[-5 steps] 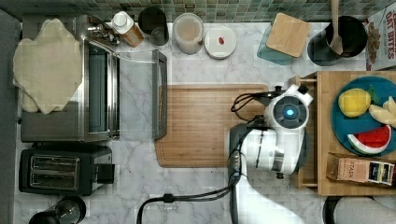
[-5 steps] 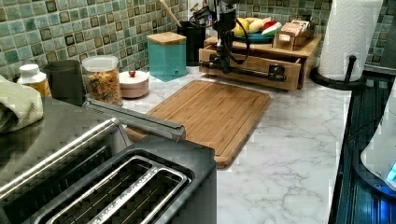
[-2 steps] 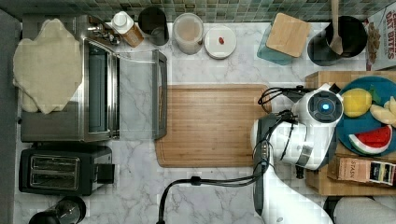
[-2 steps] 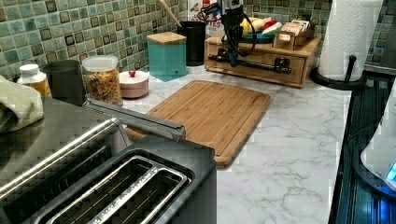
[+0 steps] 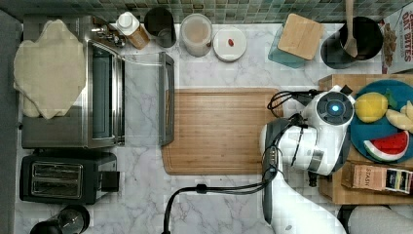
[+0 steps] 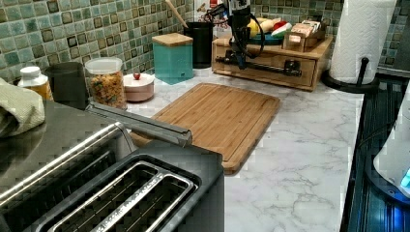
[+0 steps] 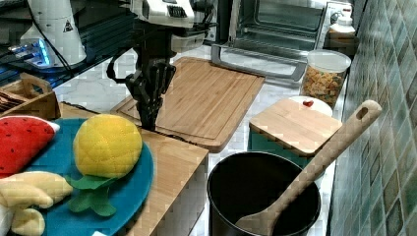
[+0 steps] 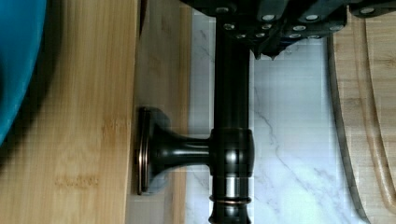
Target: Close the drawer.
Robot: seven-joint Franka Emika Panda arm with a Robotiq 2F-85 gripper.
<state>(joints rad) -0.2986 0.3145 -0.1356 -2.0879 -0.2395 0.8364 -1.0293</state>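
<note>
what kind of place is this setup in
Most likely a kitchen counter, possibly a mock-up. A toaster oven and a slot toaster stand on a marble-look worktop against a green tiled backsplash, with a wooden cutting board in the middle.

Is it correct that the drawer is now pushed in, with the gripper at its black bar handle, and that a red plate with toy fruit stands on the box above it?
Not quite: the plate is blue, not red, as the top view shows. The rest holds: in the left view the drawer sits flush in the box, and the gripper is at the black bar handle.
</note>
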